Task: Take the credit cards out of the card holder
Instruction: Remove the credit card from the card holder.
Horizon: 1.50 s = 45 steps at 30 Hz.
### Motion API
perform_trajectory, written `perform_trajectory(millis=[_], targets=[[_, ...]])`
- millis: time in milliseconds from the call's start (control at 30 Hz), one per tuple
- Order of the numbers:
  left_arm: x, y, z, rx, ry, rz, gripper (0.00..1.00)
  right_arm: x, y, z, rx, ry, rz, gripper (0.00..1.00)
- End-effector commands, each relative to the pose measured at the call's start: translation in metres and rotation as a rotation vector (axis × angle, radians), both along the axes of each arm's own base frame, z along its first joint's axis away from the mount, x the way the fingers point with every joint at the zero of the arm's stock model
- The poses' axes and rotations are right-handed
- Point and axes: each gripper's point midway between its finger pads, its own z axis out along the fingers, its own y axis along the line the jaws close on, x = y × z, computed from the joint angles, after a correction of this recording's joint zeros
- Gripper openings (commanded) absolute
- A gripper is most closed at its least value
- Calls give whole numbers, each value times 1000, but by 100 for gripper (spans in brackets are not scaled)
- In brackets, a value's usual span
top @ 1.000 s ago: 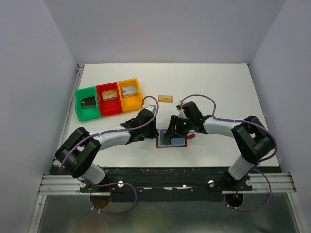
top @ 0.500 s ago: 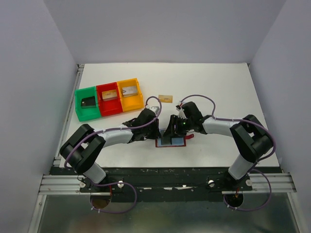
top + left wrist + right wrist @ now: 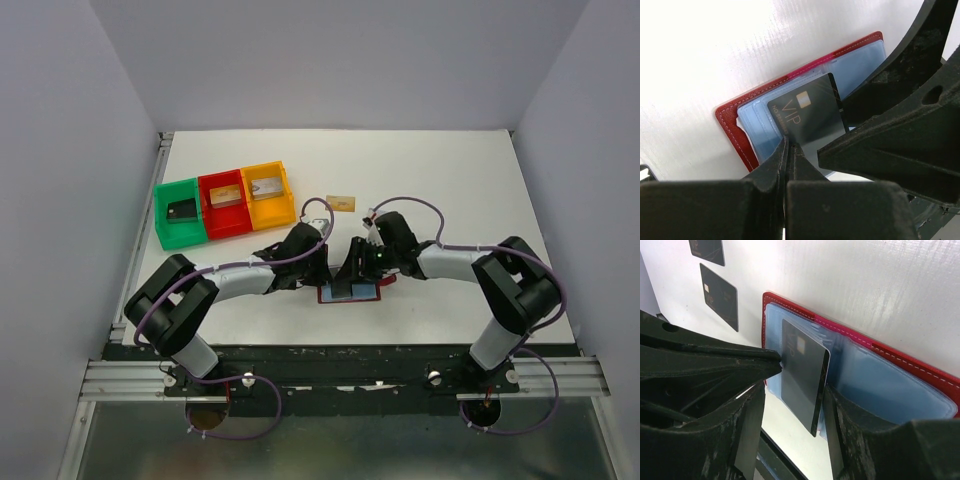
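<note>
Jaws of left gripper [image 3: 788,146] shut empty, tips at the near edge of a black plastic card lettered VIP [image 3: 810,117]; jaws of right gripper [image 3: 790,395] parted, standing either side of that card, gripping nothing. Over the last second: a swing-in of the left arm from beside the dark red folding card holder [image 3: 735,129] to over its left edge. Judged: no grasp made yet, card still to be drawn out. Holder lying open on the white worktop [image 3: 450,180], black card partly out of a light blue pocket [image 3: 885,390], other pockets seemingly empty. Two more black cards [image 3: 719,296] and a gold-orange card [image 3: 341,203] already lying loose. Green tray [image 3: 183,238] holding a dark flat piece, red tray [image 3: 228,230] and yellow tray [image 3: 272,216] each a pale one; kind unclear.
</note>
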Motion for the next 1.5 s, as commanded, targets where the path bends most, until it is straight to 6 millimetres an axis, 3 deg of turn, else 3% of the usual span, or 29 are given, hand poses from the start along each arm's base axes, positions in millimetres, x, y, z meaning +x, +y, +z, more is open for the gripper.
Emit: perform_trajectory(millis=[0, 267, 700, 1467], targets=[[2, -5, 3, -2, 0, -8, 0, -12, -10, -13, -40, 19, -15, 57], [3, 2, -2, 33, 7, 24, 0, -12, -4, 3, 33, -33, 0, 53], [5, 3, -2, 41, 6, 37, 0, -7, -3, 22, 104, -89, -18, 54], [2, 3, -6, 42, 20, 28, 0, -12, 12, 27, 210, -51, 47, 55]])
